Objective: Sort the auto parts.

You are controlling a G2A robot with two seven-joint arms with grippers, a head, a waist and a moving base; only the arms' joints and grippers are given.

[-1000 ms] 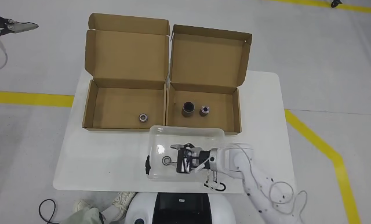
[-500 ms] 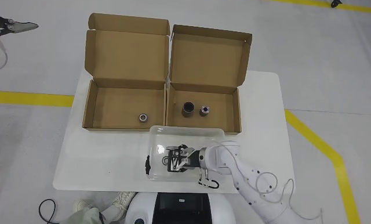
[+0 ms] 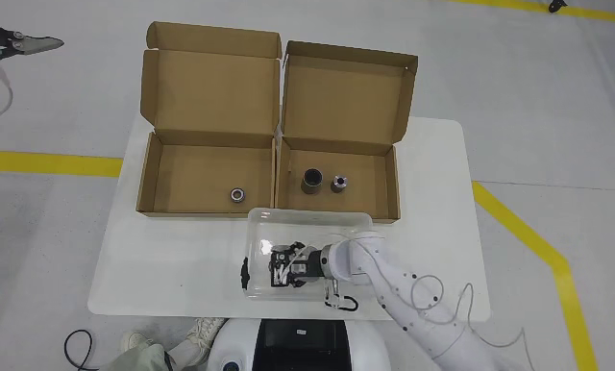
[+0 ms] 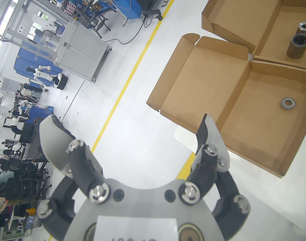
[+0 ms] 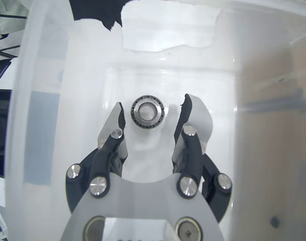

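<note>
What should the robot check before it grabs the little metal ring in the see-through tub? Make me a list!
1. Right arm's jaws open: ok, they stand apart.
2. Small silver metal bearing ring between them: ok, it lies on the floor of the clear plastic tub, nearer one jaw.
3. Jaws low enough to pinch the ring: cannot tell.
4. Left brown cardboard box open: ok, its lid flap stands up.
5. Same kind of part in that box: ok, a matching silver ring lies inside.
6. Left arm's jaws free: ok, open and holding nothing.
</note>
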